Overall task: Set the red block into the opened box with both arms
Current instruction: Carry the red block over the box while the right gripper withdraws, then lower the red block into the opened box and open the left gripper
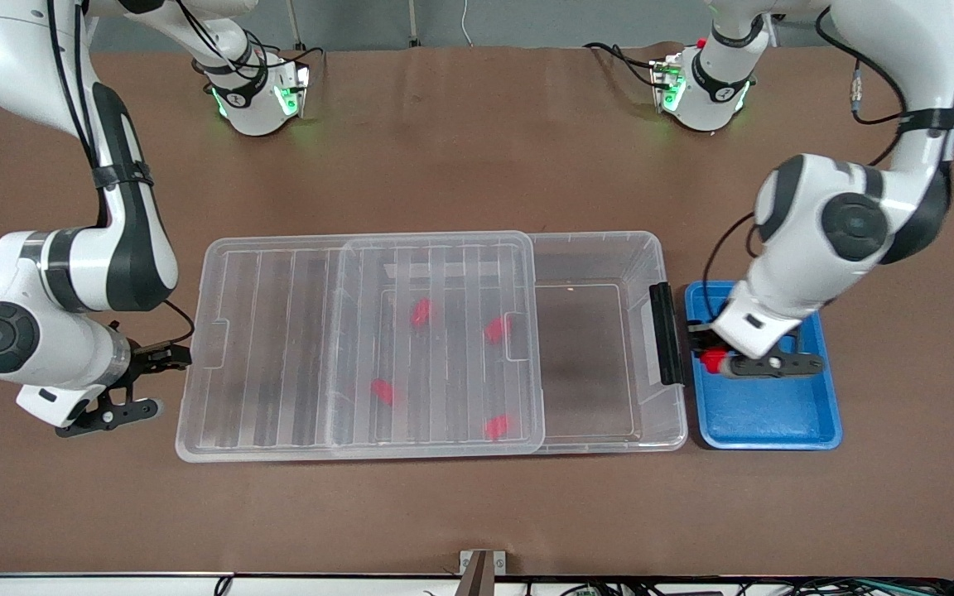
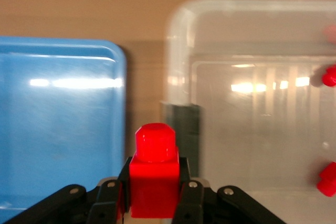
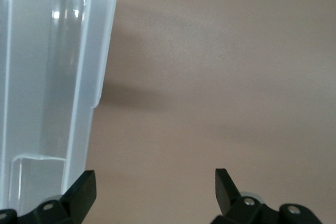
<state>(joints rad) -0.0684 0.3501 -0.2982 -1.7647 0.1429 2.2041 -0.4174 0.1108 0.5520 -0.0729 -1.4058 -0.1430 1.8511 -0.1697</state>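
My left gripper [image 1: 713, 362] is shut on a red block [image 1: 712, 359] and hangs high over the blue tray [image 1: 775, 422]. In the left wrist view the red block [image 2: 154, 174] stands stub-up between the jaws. The clear box [image 1: 593, 237] lies in the middle of the table. Its ribbed lid [image 1: 278, 356] is slid toward the right arm's end, so the part by the black latch [image 1: 666, 331] is uncovered. Several more red blocks [image 1: 421, 310] lie inside under the lid. My right gripper [image 1: 154, 382] is open and holds nothing, just off the lid's end.
The blue tray sits beside the box's latch end, toward the left arm's end of the table. In the left wrist view the tray [image 2: 52, 129], the latch [image 2: 184, 129] and the box rim [image 2: 252, 4] show. The lid's edge [image 3: 52, 77] borders the right wrist view.
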